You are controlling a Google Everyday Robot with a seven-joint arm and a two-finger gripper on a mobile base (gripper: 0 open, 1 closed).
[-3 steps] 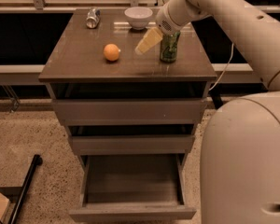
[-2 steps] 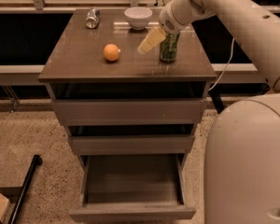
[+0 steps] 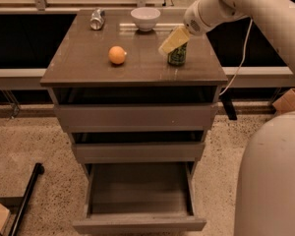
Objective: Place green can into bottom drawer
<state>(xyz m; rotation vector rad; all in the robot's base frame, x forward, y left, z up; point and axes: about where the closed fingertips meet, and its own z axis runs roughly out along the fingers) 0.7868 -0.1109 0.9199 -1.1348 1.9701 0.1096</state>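
Observation:
The green can [image 3: 177,56] stands upright on the right side of the cabinet top [image 3: 88,63]. My gripper [image 3: 175,39] comes in from the upper right on the white arm and sits over the can's top and left side, hiding its upper part. The bottom drawer [image 3: 137,224] is pulled open at the foot of the cabinet, and its tray holds nothing that I can see.
An orange fruit [image 3: 117,55] lies mid-top, a white bowl [image 3: 145,18] at the back, a silver crushed can [image 3: 97,19] at the back left. The two upper drawers [image 3: 137,116] are partly open. My white base [image 3: 273,176] fills the lower right. A black pole [image 3: 27,195] lies on the floor to the left.
My gripper has shifted right, from beside the green can's left to over its top. The can, the fruit and the drawers have not moved.

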